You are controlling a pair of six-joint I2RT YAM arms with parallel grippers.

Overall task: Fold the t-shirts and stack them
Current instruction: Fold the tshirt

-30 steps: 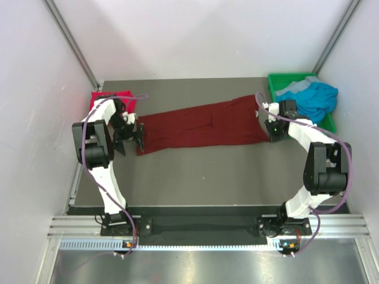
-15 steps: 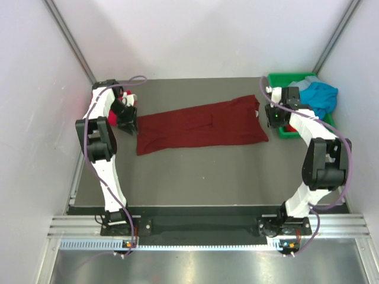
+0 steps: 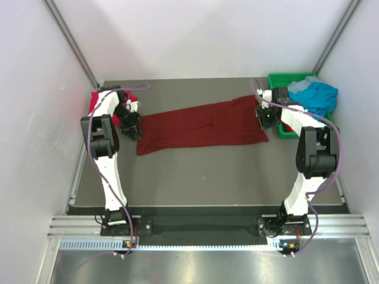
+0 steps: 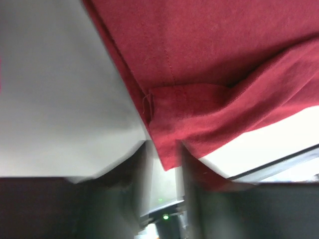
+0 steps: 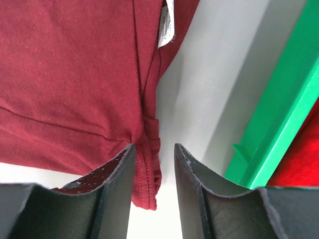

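The dark maroon t-shirt (image 3: pixel 201 124) lies flat as a long band across the table. My left gripper (image 3: pixel 131 129) is at its left end. In the left wrist view a corner of the maroon cloth (image 4: pixel 209 59) reaches into the gap of the left gripper (image 4: pixel 164 169), whose fingers are blurred and apart. My right gripper (image 3: pixel 263 118) is at the shirt's right end. There the maroon hem (image 5: pixel 65 74) lies against the left finger of the open right gripper (image 5: pixel 153 147), clear of the other finger. The crimson t-shirt (image 3: pixel 95 105) sits at the far left. The teal t-shirt (image 3: pixel 317 94) lies in the bin.
The green bin (image 3: pixel 278 80) stands at the back right corner, its wall (image 5: pixel 279 129) just right of my right gripper, with red cloth (image 5: pixel 304 164) inside. A white label (image 5: pixel 166 22) shows on the maroon shirt. White walls enclose the table on three sides.
The left gripper swung up beside the crimson shirt, narrowed, then returned partly open to the maroon shirt's left corner. The right gripper moved up to the shirt's right hem and opened a little.
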